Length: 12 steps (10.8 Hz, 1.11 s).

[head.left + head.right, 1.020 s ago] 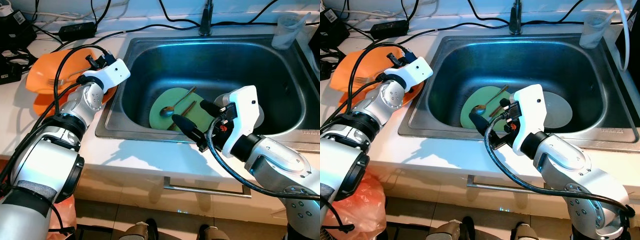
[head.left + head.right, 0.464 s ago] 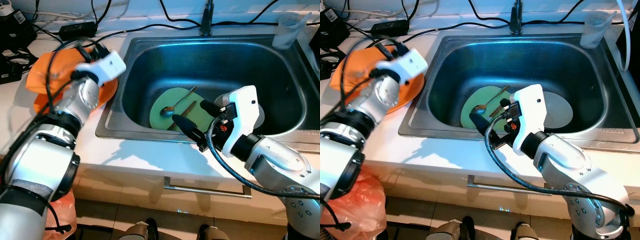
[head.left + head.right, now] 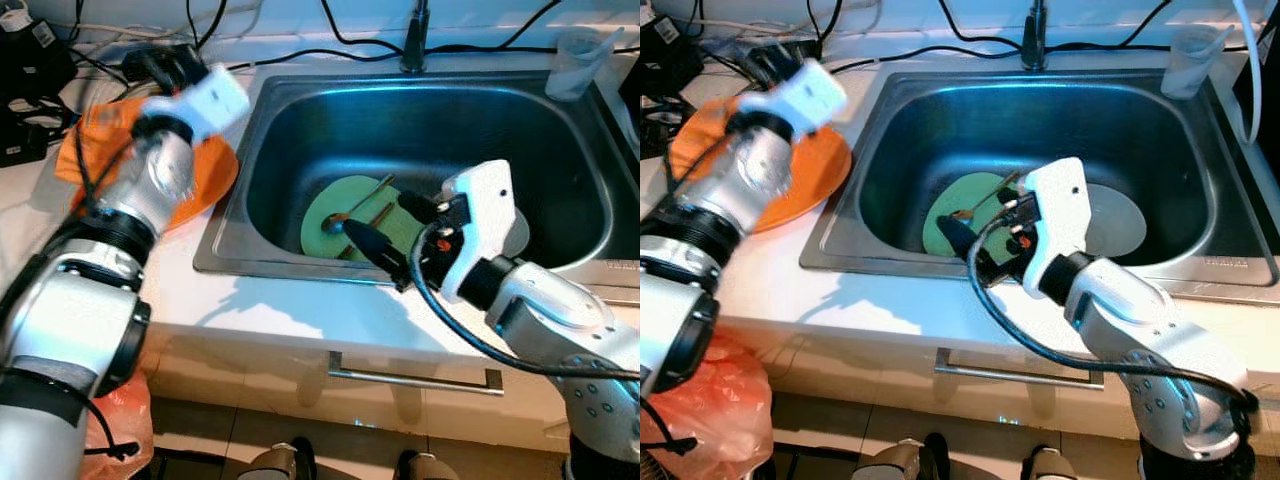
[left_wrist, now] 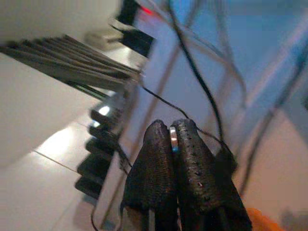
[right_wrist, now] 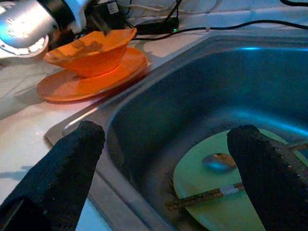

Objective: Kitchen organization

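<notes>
Nearest me, at lower right of the head views, my right arm reaches over the front rim of the steel sink (image 3: 560, 270), and the right gripper (image 3: 385, 230) hangs with its two black fingers spread wide apart, holding nothing. In its wrist view one finger (image 5: 57, 173) sits over the counter edge and the other over the basin. Just beyond the fingertips, on the sink floor at center frame, lies a green plate (image 3: 335, 235) with a spoon (image 3: 350, 210) and a pair of chopsticks (image 5: 207, 196) resting on it; the spoon's bowl is near the plate's middle and its handle points toward the faucet. A grey plate (image 3: 1115, 225) lies beside the green one, partly behind my forearm. At upper left my left arm is raised and blurred, the left gripper (image 4: 172, 144) pressed closed with a thin sliver of shiny metal showing between the pads; I can't make out what it is. Below it on the white counter (image 3: 260, 310) sits an orange bowl (image 5: 89, 53) on an orange plate (image 5: 72, 84). Farther back, black cables (image 3: 340, 45) trail along the wall, the faucet (image 3: 412, 40) stands at top center, and a clear cup (image 3: 580, 60) is at upper right.
</notes>
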### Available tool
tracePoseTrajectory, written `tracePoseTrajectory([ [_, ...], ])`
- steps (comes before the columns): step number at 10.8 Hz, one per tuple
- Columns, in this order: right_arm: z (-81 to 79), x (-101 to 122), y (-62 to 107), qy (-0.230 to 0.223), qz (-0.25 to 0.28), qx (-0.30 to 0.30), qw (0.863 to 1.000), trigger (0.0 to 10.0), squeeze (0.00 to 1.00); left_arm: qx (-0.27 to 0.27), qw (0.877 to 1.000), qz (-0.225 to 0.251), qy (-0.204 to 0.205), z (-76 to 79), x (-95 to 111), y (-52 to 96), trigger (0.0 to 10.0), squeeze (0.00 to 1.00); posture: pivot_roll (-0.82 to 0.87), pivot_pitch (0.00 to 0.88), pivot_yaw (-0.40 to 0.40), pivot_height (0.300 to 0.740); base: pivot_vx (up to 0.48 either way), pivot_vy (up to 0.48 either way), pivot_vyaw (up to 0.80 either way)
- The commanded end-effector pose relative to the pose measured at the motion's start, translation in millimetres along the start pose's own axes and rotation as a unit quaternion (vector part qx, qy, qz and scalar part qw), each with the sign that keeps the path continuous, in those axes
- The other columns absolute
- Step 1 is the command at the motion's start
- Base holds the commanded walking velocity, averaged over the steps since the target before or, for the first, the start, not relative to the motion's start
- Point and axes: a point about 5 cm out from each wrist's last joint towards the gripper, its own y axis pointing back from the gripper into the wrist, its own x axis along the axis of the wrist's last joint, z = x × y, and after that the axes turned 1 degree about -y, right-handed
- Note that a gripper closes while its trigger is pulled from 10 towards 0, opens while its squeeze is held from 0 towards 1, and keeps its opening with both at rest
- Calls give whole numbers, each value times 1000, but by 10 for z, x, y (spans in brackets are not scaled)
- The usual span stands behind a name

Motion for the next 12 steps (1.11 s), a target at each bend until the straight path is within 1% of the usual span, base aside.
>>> tracePoseTrajectory([
  [1,-49,28,-30,5,8,18,1000,10000,0,35,999,11,22,-125,13,-21,0,0,-132,118,114,740,0,0,0],
  [2,-44,27,-51,5,9,22,1000,10000,0,46,997,21,52,-126,45,-5,0,0,-122,111,112,740,0,0,0],
  [3,-47,26,-66,5,10,28,1000,10000,0,47,996,33,75,-89,89,21,0,0,-115,106,111,740,0,0,0],
  [5,-59,28,-89,4,12,38,999,10000,0,36,993,48,99,0,175,54,0,0,-105,102,109,740,0,0,0],
  [6,-72,62,-110,4,23,50,998,10000,0,29,989,69,128,38,293,60,0,0,-88,107,104,740,0,0,0],
  [7,-88,71,-113,3,27,55,998,10000,0,32,986,78,142,25,342,56,0,0,-83,107,101,740,0,0,0],
  [8,-112,86,-140,1,37,67,997,10000,0,36,981,96,163,-3,435,46,0,0,-69,103,95,740,0,0,0],
  [9,-135,105,-170,1,45,78,996,10000,0,39,977,101,185,-8,496,49,0,0,-65,89,95,740,0,0,0],
  [10,-154,153,-183,-1,61,89,994,10000,0,37,971,114,207,18,588,70,0,0,-64,70,99,740,0,0,0],
  [11,-143,170,-194,2,65,89,994,10000,0,33,966,126,224,53,672,86,0,0,-65,64,102,740,0,0,0],
  [12,-126,186,-204,8,69,86,994,10000,0,16,957,146,250,134,834,111,0,0,-73,53,115,740,0,0,0],
])
